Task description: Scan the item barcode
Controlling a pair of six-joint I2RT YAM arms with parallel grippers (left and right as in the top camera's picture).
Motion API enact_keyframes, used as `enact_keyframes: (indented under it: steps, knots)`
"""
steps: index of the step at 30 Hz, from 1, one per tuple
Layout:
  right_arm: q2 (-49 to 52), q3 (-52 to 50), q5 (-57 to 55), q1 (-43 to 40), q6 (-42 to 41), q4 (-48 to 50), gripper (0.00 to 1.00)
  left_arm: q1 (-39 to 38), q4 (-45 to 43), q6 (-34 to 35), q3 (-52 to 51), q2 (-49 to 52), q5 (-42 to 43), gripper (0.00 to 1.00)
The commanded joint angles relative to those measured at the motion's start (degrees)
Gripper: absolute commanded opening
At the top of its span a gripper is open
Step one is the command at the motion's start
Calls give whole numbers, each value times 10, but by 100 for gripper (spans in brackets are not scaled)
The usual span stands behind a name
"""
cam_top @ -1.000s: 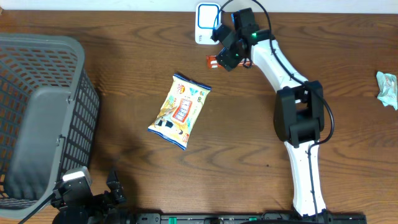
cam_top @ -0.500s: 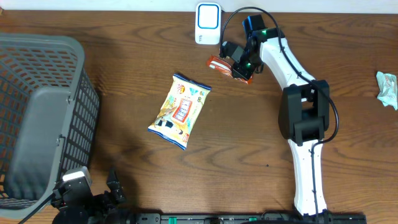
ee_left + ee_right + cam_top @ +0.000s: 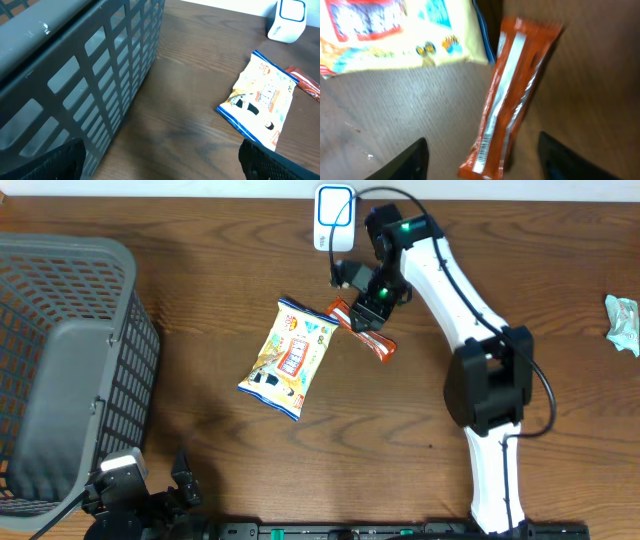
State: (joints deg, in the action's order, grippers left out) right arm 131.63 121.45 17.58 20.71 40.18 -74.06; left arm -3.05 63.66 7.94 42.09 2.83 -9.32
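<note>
Grey basket (image 3: 60, 370) stands well left of the snack bag (image 3: 290, 358); contents unclear. Orange bar (image 3: 362, 328) lies on the bench (image 3: 200, 260) just right of the bag, right hand (image 3: 482, 160) spread above it. Left hand (image 3: 160, 170), below-left of the bag, spread too.

I record a shop checkout set-up: a grey shopping basket (image 3: 60, 370), a white scanner (image 3: 333, 215) and packaged snacks (image 3: 290, 358) on my wooden worktop (image 3: 400, 430).
</note>
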Motion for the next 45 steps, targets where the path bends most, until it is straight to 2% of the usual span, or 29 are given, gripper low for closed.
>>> enact_keyframes:
  steps: [1, 4, 12, 15, 18, 22, 24, 27, 30, 36, 37, 39, 43, 45]
  knots:
    - [-1, -3, 18, -4, -38, 37, 57, 2, -1, 5, 3, -2, -2, 98]
    - [46, -12, 23, -8, -70, 72, 57, 2, -1, 5, 3, -2, -2, 98]
    - [121, -11, 19, 4, -85, 108, 54, 2, -1, 5, 3, -2, -2, 98]
    - [134, -12, 20, 4, -93, 113, 49, 2, -1, 5, 3, -2, -2, 98]
    - [147, -12, 9, 4, -93, 95, 39, 2, -1, 5, 3, -2, -2, 98]
    - [178, -12, -23, 4, -71, 35, 30, 2, -1, 5, 3, -2, -2, 98]
    - [197, -12, -32, 6, -58, 13, 20, 2, -1, 5, 3, -2, -2, 98]
    - [229, -13, -73, 13, -58, -5, 1, 2, -1, 5, 3, -2, -2, 98]
    - [242, -12, -96, 21, -71, -2, 1, 2, -1, 5, 3, -2, -2, 98]
    - [174, 89, -102, 20, -212, 4, 1, 2, -1, 5, 3, -2, -2, 98]
    - [115, 121, -162, 19, -268, 49, 1, 2, -1, 5, 3, -2, -2, 98]
    - [69, 121, -241, 23, -299, 116, 1, 2, -1, 5, 3, -2, -2, 98]
    - [37, 121, -293, 42, -299, 231, 1, 2, -1, 5, 3, -2, -2, 98]
    - [37, 119, -354, 56, -301, 308, 1, 2, -1, 5, 3, -2, -2, 98]
